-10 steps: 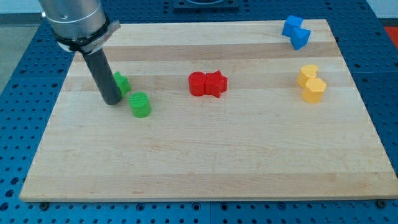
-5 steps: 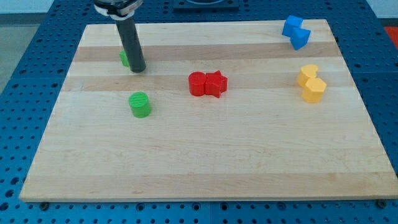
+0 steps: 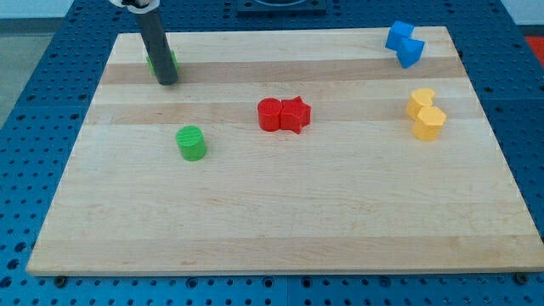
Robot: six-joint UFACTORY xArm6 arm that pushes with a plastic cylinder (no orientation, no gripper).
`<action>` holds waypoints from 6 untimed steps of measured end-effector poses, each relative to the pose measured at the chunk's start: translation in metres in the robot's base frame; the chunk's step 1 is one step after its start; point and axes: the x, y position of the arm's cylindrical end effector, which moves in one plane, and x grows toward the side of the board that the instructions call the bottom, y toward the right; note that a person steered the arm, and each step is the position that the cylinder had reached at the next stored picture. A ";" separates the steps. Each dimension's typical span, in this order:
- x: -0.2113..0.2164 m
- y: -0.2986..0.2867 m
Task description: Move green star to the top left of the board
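Wooden board (image 3: 280, 212) on a blue pegboard table (image 3: 34, 153). No pincer on this arm, just a dark rod (image 3: 156, 47) coming down from the top left of the frame, so nothing to call apart or together. My tip (image 3: 167, 82) sits on the board near its upper left corner. Green star (image 3: 172, 60) is right behind the rod, mostly hidden; only green slivers show on the rod's right and left sides, touching or just abt touching it, shape can't be made out from here. Star lies just above the tip in the frame, in the top left part of the board.

Green cylinder (image 3: 191, 143) stands alone lower down, left of centre, well apart from the tip. Two red blocks at centre touch each other: a roundish one (image 3: 269, 114) on the left, red star (image 3: 295, 114) on the right. Two blue blocks (image 3: 404, 43) touching at top right corner. Two yellow blocks (image 3: 425, 113) touching at right edge, mid height.
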 end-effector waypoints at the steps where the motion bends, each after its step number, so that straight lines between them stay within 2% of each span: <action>1: -0.012 -0.008; 4: -0.038 -0.036; 6: -0.040 -0.036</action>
